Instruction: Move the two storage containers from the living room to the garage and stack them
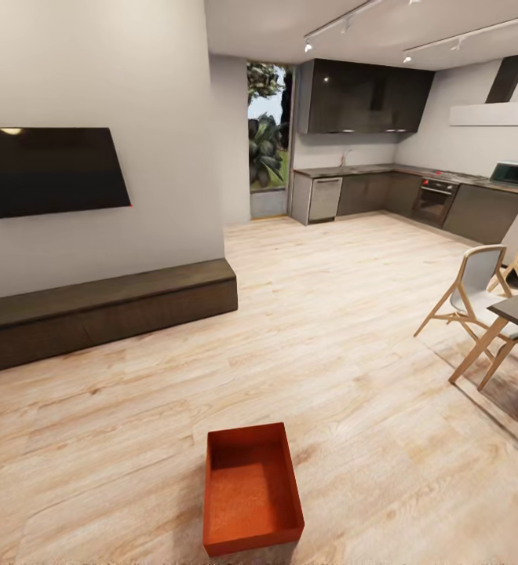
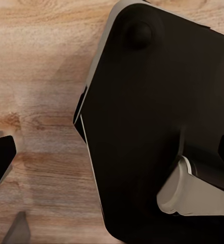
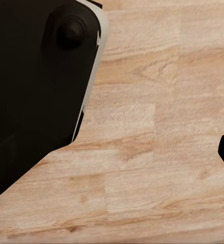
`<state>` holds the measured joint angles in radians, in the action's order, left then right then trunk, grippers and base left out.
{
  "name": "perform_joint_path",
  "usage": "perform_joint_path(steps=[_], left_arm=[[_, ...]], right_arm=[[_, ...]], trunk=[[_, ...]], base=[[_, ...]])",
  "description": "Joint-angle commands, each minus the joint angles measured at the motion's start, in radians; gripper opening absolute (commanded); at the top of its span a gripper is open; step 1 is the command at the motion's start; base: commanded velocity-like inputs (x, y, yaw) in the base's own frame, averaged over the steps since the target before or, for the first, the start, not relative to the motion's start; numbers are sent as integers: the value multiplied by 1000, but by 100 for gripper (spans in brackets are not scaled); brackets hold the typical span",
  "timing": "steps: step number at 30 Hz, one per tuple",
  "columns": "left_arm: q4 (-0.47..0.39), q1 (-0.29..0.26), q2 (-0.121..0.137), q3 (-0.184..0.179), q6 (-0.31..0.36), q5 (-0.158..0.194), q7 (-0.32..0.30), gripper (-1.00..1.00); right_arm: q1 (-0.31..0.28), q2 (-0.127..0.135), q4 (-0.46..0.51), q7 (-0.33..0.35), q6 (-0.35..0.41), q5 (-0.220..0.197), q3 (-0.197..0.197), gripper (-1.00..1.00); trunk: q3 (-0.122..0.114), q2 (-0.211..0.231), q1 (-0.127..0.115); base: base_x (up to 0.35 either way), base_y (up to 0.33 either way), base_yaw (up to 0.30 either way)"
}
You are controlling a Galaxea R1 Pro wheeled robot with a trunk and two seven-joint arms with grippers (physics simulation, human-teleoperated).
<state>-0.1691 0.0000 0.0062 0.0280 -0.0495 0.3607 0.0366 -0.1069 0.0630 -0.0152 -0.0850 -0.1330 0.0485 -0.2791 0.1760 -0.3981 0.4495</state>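
Task status: early. One storage container (image 1: pixel 251 488) rests empty on the living-room wood floor (image 1: pixel 353 329), near centre, ungrasped. Hand opening: cannot be determined for either arm. Transport to garage and stacking remain.

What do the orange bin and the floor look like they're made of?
Storage container: looks like moulded plastic, matte orange-red, with thin straight walls and a finely textured inside; fabric can't be ruled out. Floor: light wood planks or laminate, with visible grain, knots and plank seams and a low satin sheen.
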Motion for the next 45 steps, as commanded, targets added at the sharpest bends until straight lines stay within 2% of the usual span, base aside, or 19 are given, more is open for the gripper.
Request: perform_joint_path(steps=[1,19,45], left_arm=[[-1,0,0,3,-1,0,2,100],[-1,0,0,2,-1,0,2,100],[-1,0,0,2,-1,0,2,100]], right_arm=[[-1,0,-2,-4,-3,5,-3,100],[-1,0,-2,-4,-4,5,-2,100],[-1,0,-2,-4,-6,3,0,100]], trunk=[[3,-2,0],[31,-2,0],[69,-2,0]], base=[[0,0,0],[0,0,8],[0,0,137]])
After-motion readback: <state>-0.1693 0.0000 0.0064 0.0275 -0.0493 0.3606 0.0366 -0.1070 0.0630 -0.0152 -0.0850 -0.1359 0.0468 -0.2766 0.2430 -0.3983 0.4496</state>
